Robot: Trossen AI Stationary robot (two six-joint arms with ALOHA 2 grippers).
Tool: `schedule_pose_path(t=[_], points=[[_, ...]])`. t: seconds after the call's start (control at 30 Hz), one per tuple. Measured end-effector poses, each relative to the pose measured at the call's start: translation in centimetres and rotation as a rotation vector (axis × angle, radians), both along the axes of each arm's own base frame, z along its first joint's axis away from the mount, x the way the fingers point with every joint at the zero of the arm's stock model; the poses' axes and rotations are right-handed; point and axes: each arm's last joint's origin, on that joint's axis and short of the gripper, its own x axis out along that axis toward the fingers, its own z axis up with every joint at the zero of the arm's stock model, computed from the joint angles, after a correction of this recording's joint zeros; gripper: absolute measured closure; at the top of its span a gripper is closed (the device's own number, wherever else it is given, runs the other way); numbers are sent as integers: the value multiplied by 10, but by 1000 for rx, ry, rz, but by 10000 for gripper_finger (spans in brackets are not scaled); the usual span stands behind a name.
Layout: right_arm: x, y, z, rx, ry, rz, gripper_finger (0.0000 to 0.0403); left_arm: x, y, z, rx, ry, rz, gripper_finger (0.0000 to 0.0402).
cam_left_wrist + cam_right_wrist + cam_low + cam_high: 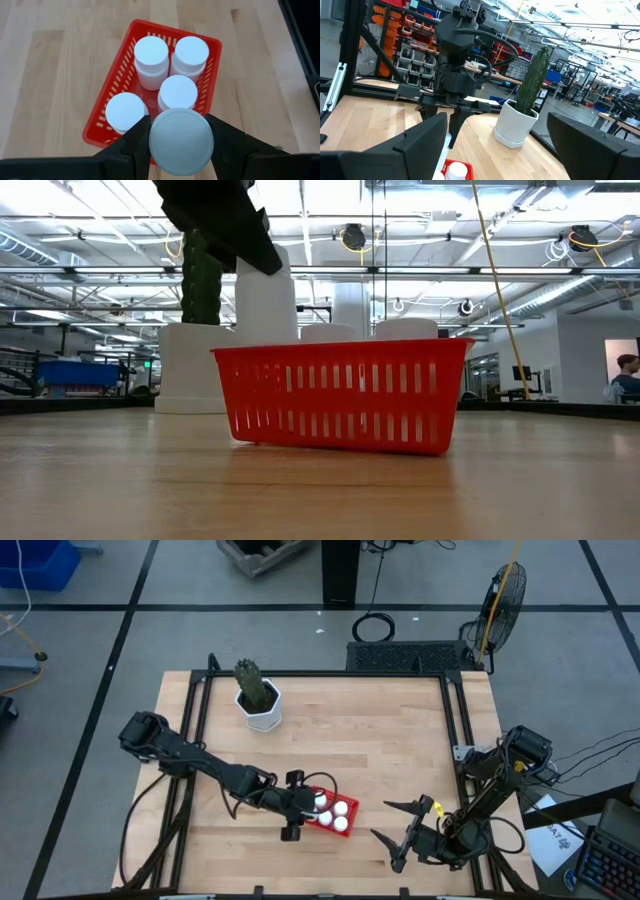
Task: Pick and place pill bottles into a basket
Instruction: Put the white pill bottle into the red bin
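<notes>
- While the left gripper (181, 150) hangs over the near end of the basket (349, 808), its 2 fingers (131, 145) are closed tight on the cap sides of a fifth pill bottle (181, 141), held upright above the others.
- Already inside the basket stand 4 pill bottles (151, 54), 2 at the far end touching each other and 2 nearer, all upright and close-packed.
- To my eye the only free spot is the near corner beside the bottle at the basket's near end; the held bottle looks to sit partly above a neighbour's cap, so I'd nudge it toward that open corner before going down.
- Lower it straight and keep it vertical, and let go only once its base is below the rim, otherwise it may land on a cap and tip out.
- Off at the table's front right edge, the right gripper (398, 829) waits with its fingers spread wide and nothing in them, well apart from the basket.
- Behind the basket stands a white pot with a cactus (257, 693), well clear of the drop.
- From table height I can't tell how much gap remains between the bottles, so the fit is probably snug.
</notes>
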Motion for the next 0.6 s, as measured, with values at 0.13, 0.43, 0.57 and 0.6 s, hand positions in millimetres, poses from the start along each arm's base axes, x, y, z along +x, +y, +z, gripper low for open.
schedule_pose_path(t=[0.13,0.43,0.57,0.6], points=[[0,0,0,4,-2,1,69,2,-1,2,-5,-26,-10,240],[-3,-4,-10,34,-10,9,69,12,0,-21,0,25,-14,240],[-3,-4,-10,36,-11,10,69,18,0,-36,-19,57,-19,240],[-3,-4,-10,37,-12,10,69,19,1,-38,-18,65,-16,240]])
